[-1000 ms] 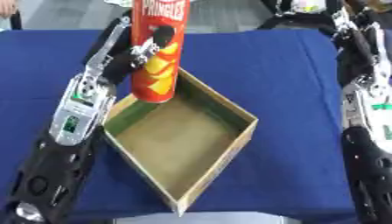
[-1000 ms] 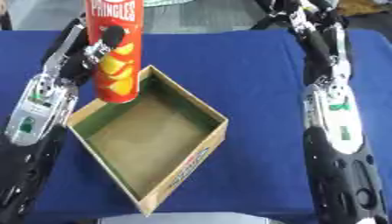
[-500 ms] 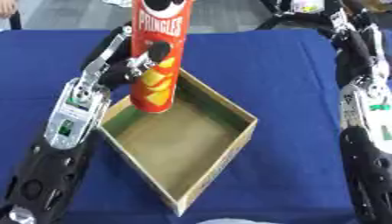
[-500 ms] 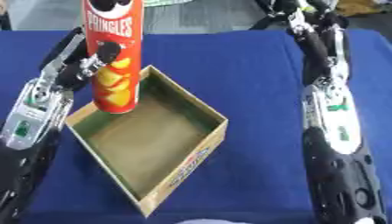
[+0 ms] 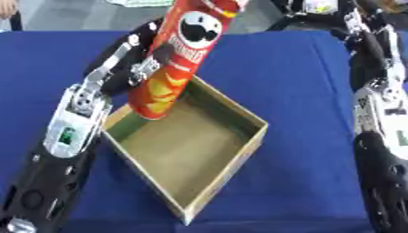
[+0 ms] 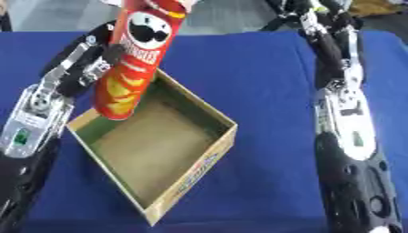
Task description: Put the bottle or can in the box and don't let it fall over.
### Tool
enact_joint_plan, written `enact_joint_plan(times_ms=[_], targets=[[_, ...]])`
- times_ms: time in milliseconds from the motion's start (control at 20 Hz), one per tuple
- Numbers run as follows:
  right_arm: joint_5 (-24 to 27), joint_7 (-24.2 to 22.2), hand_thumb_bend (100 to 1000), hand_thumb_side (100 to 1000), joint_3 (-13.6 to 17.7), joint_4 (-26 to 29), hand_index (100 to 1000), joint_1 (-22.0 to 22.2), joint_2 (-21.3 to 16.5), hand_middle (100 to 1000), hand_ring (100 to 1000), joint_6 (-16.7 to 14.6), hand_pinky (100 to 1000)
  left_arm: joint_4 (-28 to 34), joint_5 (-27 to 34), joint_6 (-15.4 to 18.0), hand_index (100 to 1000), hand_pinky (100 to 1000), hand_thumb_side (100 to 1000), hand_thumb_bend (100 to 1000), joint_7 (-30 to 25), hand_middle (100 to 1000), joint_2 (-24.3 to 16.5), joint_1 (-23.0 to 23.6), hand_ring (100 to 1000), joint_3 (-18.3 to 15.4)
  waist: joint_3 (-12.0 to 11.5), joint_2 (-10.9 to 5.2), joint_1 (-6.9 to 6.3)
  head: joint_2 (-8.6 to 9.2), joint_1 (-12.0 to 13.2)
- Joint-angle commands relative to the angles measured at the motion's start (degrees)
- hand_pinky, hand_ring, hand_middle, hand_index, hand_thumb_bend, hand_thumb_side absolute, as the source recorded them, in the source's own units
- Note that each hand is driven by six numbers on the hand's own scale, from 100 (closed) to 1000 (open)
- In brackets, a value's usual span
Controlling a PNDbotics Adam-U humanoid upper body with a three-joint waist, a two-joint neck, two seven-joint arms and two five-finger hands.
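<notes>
A tall red Pringles can (image 5: 177, 58) hangs tilted, top leaning right, with its base over the far-left corner of the open cardboard box (image 5: 239, 145). My left hand (image 5: 146, 68) is shut round the can's middle from the left. The base looks just above or at the box's rim; whether it touches the floor is not visible. My right arm runs up the right side, and its hand (image 6: 307, 9) shows only partly at the top edge, far from the can.
A blue cloth (image 5: 303, 73) covers the table all round the box. The box sits askew, one corner pointing toward me. Clutter lies beyond the table's far edge.
The can has come down and tipped to the right, its base now over the box's far-left corner. The left hand came with it. The right arm stayed put.
</notes>
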State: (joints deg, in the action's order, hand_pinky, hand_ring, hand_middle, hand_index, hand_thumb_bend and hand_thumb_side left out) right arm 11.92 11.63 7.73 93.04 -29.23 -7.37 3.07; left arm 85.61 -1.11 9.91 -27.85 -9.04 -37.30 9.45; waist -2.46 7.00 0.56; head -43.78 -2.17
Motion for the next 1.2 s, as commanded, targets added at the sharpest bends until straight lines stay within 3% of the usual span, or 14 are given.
enact_joint_plan(times_ms=[50,150,350,600,700,900,1200], targets=[[0.4,0.1,543,360,0.1,0.6,814,-0.7,-1.2,1000,956,0.0,777,0.9,-1.2,-0.2,997,1000,817,566,-1.8,707,-0.2,-0.6,836,-0.7,0.0,-1.02,0.05,0.08,-0.1],[0.4,0.1,542,359,0.1,0.6,814,-0.7,-1.1,1000,956,0.1,777,0.9,-1.8,-0.5,994,1000,841,651,-2.3,704,-0.1,-0.5,836,-0.9,0.0,-1.00,0.05,0.12,-0.1],[0.4,0.1,541,360,0.0,0.6,814,-0.7,-1.1,1000,956,0.1,777,1.0,-1.6,-1.1,970,1000,806,527,-1.8,685,0.1,-0.5,827,-1.1,0.0,-1.03,0.03,0.24,-0.2],[0.4,0.1,540,360,0.0,0.6,814,-0.7,-1.1,1000,956,0.0,777,1.9,-0.1,-2.7,901,1000,771,273,-0.4,654,0.1,-0.3,804,-1.9,-0.1,-1.18,0.04,0.31,-0.3],[0.3,0.0,540,360,0.0,0.7,814,-0.8,-1.1,1000,956,0.0,777,2.4,0.4,-3.6,877,1000,771,237,0.9,643,-0.3,-0.3,790,-2.8,-0.2,-1.27,0.03,0.26,-0.3],[0.1,0.1,540,362,0.1,0.8,814,-0.7,-1.5,1000,956,0.0,778,4.8,3.6,-4.8,848,1000,744,180,4.3,635,-3.3,-0.1,774,-5.9,-0.5,-1.61,-0.13,-0.03,-0.8],[-0.2,0.3,537,364,0.4,1.2,815,-0.5,-2.3,1000,957,0.0,778,8.2,8.5,-6.4,846,1000,727,157,11.3,635,-11.7,3.5,769,-14.0,-1.4,-1.97,-0.42,-0.24,-1.6]])
